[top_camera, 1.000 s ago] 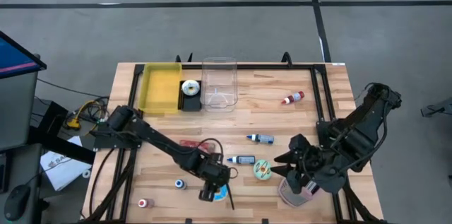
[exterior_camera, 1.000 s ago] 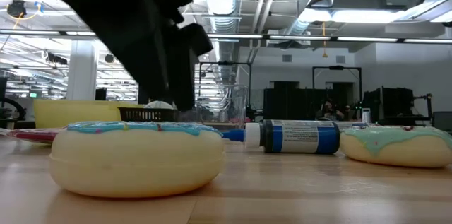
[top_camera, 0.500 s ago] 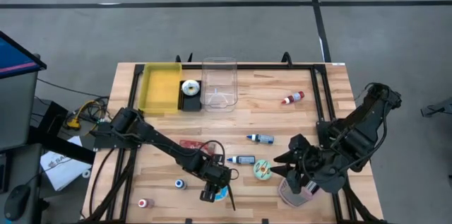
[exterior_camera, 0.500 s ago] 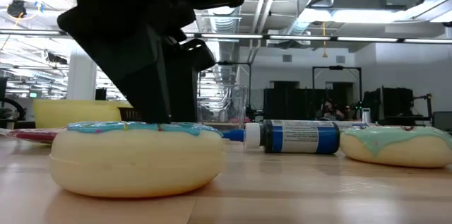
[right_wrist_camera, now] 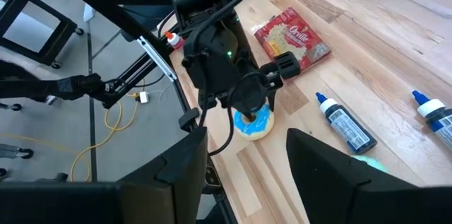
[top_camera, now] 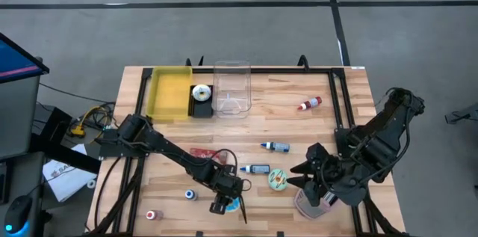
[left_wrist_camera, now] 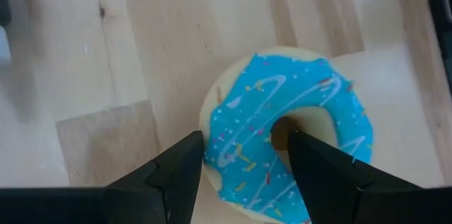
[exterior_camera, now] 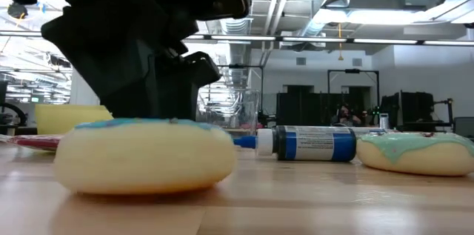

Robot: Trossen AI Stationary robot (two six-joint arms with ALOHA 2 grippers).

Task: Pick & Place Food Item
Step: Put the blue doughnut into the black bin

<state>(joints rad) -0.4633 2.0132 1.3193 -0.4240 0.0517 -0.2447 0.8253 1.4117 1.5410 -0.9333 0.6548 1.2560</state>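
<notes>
A blue-frosted doughnut (left_wrist_camera: pixel 282 132) (top_camera: pixel 235 205) lies flat near the table's front edge; it fills the foreground of the low view (exterior_camera: pixel 144 157). My left gripper (left_wrist_camera: pixel 240 146) (top_camera: pixel 222 205) is down on it, open, with one side of the ring between its fingers. My right gripper (right_wrist_camera: pixel 247 146) (top_camera: pixel 310 185) hangs high over the front right of the table, open, with nothing between its fingers. It looks across at the left arm and the doughnut (right_wrist_camera: pixel 254 124). My left gripper straddles one side of the doughnut's ring (left_wrist_camera: pixel 240 136). One fingertip (left_wrist_camera: pixel 300 150) stands at the centre hole and the other (left_wrist_camera: pixel 187 157) at the outer rim. The fingers slant down from above. The doughnut rests on the table between the open fingers.
A green-frosted doughnut (top_camera: pixel 278 179) and two blue bottles (top_camera: pixel 258 169) (top_camera: pixel 276 146) lie right of the blue one. A popcorn bag (top_camera: pixel 202 152), a red bottle (top_camera: pixel 309 103), a yellow bin (top_camera: pixel 170 93), a clear bin (top_camera: pixel 231 87) and a pink dish (top_camera: pixel 306 205) are also on the table.
My left gripper has sunk a little further onto the blue-frosted doughnut, staying open. In the low view the doughnut's near underside now sits slightly higher than before. My right arm has kept still.
</notes>
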